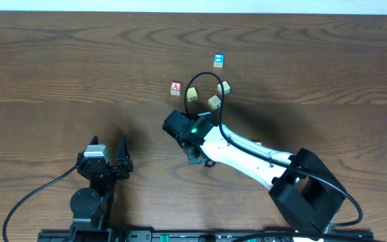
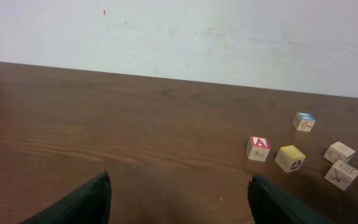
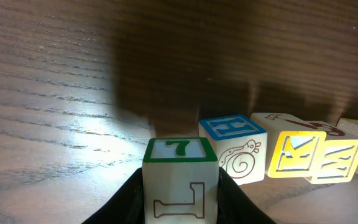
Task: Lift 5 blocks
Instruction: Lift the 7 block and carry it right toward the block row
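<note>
The right gripper (image 3: pixel 180 202) is part-closed on one block (image 3: pixel 180 171), white with a green-framed 7 on top and a reddish L on its near face. The fingers press on its two sides. Whether it is clear of the table (image 1: pixel 59 67) cannot be told. Three more blocks (image 1: pixel 213 101) lie loose just beyond the gripper, towards the middle of the far edge, close together but apart. A red cube (image 1: pixel 175 87) sits left of them, and a blue cube (image 1: pixel 218 60) nearer the far edge. The left gripper (image 1: pixel 109 153) stands wide open and empty, by the near edge, left of centre.
</note>
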Robot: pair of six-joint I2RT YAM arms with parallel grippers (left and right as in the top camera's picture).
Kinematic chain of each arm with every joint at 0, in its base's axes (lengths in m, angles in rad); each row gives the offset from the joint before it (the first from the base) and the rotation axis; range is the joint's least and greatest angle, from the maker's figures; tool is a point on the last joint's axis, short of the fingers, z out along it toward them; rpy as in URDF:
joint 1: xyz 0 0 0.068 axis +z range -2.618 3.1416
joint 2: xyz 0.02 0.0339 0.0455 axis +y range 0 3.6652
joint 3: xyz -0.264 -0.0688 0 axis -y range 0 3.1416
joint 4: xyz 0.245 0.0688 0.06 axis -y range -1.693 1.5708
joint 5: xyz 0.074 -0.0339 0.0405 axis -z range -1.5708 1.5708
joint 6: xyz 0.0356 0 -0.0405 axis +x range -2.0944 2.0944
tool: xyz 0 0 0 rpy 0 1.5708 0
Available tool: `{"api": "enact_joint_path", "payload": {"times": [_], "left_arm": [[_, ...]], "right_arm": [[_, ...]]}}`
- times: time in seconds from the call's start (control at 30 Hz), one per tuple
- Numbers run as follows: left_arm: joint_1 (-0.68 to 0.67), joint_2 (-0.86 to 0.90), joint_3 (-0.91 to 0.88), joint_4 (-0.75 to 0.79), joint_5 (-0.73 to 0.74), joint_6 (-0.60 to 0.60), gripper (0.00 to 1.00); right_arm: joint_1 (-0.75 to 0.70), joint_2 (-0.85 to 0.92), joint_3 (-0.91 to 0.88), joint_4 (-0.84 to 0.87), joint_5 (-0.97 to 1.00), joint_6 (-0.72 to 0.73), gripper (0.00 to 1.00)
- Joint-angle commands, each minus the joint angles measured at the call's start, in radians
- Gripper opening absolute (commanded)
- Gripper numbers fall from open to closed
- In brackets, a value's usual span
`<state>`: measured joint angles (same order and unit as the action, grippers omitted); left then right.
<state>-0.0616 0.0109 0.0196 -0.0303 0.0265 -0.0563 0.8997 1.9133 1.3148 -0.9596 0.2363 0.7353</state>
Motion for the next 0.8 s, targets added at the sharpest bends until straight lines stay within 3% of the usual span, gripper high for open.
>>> {"api": "enact_joint_path", "payload": {"times": [0.0, 0.6, 0.77], "left_arm": [[0.004, -0.005, -0.016, -0.041, -0.02, -0.009, 0.71], [0.004, -0.005, -0.016, -0.041, -0.02, -0.009, 0.71], [0.004, -0.005, -0.016, -0.041, -0.02, -0.009, 0.71]], "right_arm": [[-0.001, -0.022, 0.01, -0.001, 0.014, 0.019, 0.3], [-0.001, -0.022, 0.01, 0.0, 0.014, 0.019, 0.35], [-0.001, -0.022, 0.01, 0.004, 0.014, 0.019, 0.32]]}}
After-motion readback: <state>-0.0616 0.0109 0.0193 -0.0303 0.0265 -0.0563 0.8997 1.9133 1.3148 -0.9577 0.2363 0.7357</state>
